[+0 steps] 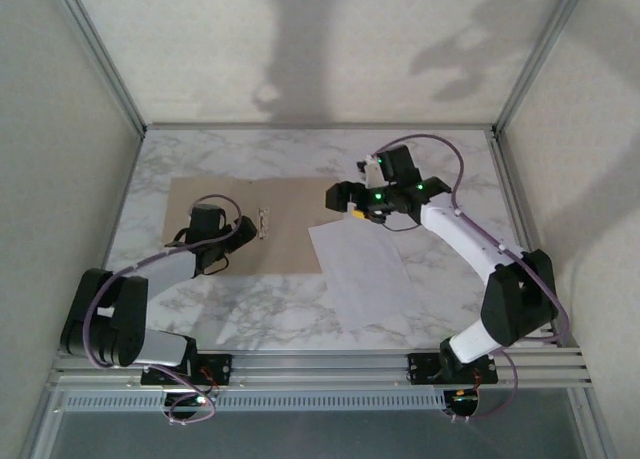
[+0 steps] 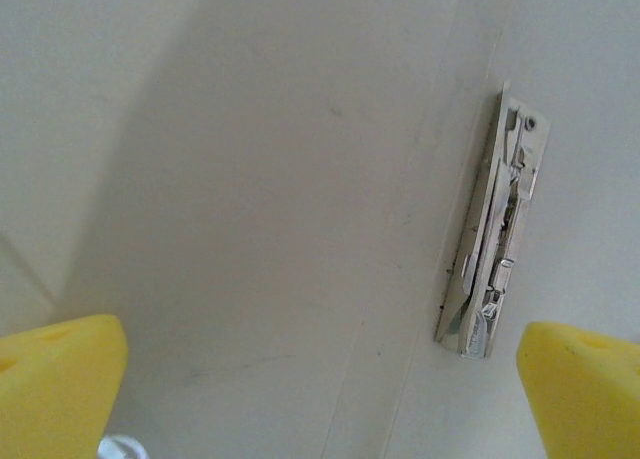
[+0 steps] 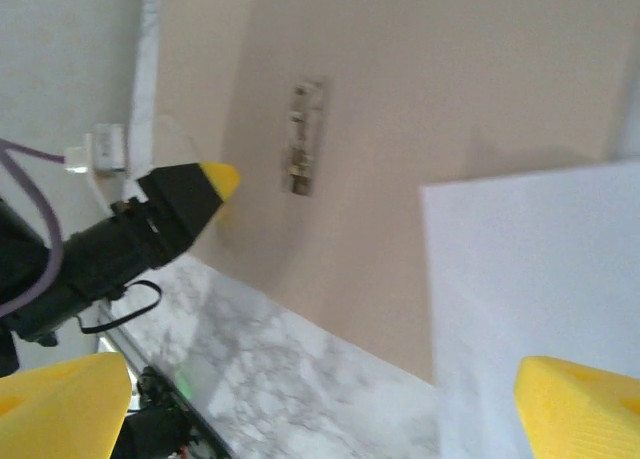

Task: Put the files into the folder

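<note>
Currently the folder (image 1: pixel 300 201) lies spread open and flat on the marble bench (image 1: pixel 260 319), its metal clip (image 2: pixel 490 229) running along the spine. The files (image 1: pixel 365 279) sit askew, their far corner overlapping the folder's right half and the rest resting on the bench toward the near edge. The left arm (image 1: pixel 175 264) reaches over the folder's left half, its jaws wide apart and empty just beside the clip. The right arm (image 1: pixel 460 239) hangs over the files' far corner, its jaws likewise spread and gripping nothing.
</note>
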